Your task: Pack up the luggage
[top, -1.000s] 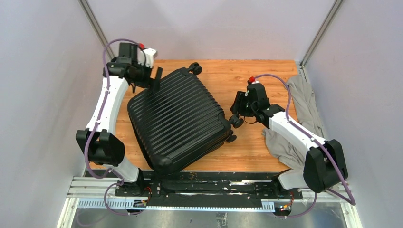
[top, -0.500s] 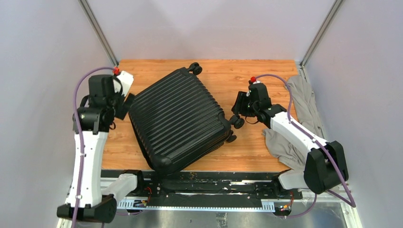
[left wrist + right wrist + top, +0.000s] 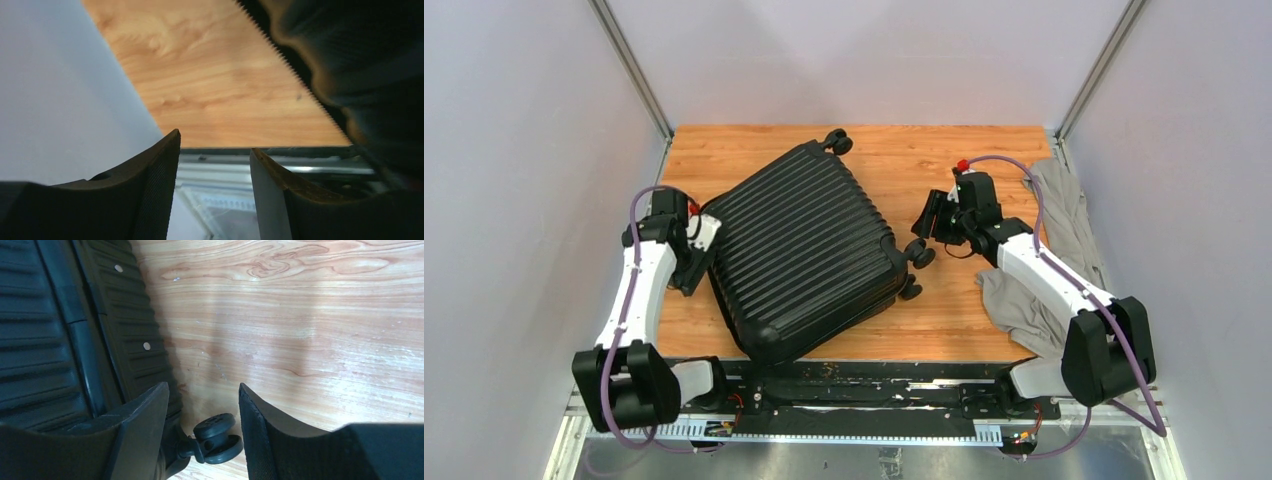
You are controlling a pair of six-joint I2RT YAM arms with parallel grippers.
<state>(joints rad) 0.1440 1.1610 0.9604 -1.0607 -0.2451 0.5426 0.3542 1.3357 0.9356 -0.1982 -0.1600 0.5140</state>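
The luggage [image 3: 804, 250] is a black ribbed hard-shell suitcase lying shut and skewed on the wooden table [image 3: 924, 150]. My left gripper [image 3: 690, 272] is low beside its left edge, open and empty. In the left wrist view the gripper [image 3: 215, 150] points at the table's near edge, with the luggage shell [image 3: 370, 75] at the upper right. My right gripper [image 3: 924, 232] is open at the luggage's right side. In the right wrist view the gripper [image 3: 202, 387] straddles a small black wheel [image 3: 217, 437] without touching it, and the ribbed shell [image 3: 60, 330] fills the left.
A grey garment [image 3: 1049, 250] lies crumpled along the table's right edge under my right arm. Grey walls close in the left, right and back. A metal rail [image 3: 824, 405] runs along the near edge.
My left arm has swung from the luggage's far-left corner toward me along its left side and dropped low. The right gripper has stayed by the wheel. The luggage has barely shifted.
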